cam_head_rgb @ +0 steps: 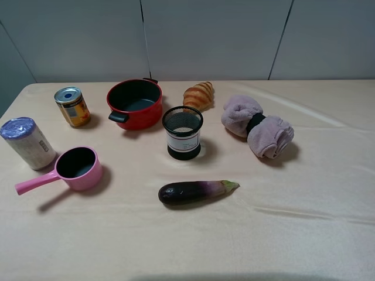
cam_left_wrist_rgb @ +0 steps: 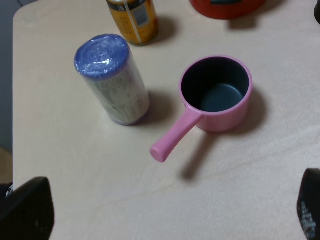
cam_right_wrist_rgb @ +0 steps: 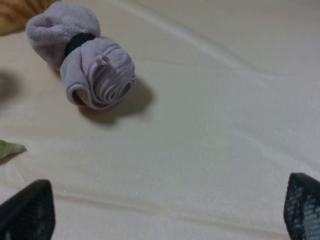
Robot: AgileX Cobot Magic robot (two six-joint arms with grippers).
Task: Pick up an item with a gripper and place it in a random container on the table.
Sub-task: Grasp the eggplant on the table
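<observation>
The dark purple eggplant [cam_head_rgb: 196,192] lies on its side on the beige table [cam_head_rgb: 304,234], green stem tip pointing right. The black mesh cup [cam_head_rgb: 182,133] with a white label band stands upright just behind it, apart from it. Neither arm shows in the exterior high view. My left gripper [cam_left_wrist_rgb: 168,212] is open and empty above the cloth near the pink saucepan [cam_left_wrist_rgb: 215,95]. My right gripper [cam_right_wrist_rgb: 165,210] is open and empty over bare cloth. Only the eggplant's green tip [cam_right_wrist_rgb: 7,148] shows in the right wrist view.
A red pot [cam_head_rgb: 135,103], a yellow can [cam_head_rgb: 72,106] and a croissant [cam_head_rgb: 199,95] stand at the back. A wrapped cylinder with a blue top [cam_head_rgb: 26,143] and the pink saucepan [cam_head_rgb: 76,168] are at the left. A rolled lilac towel [cam_head_rgb: 258,126] lies at the right.
</observation>
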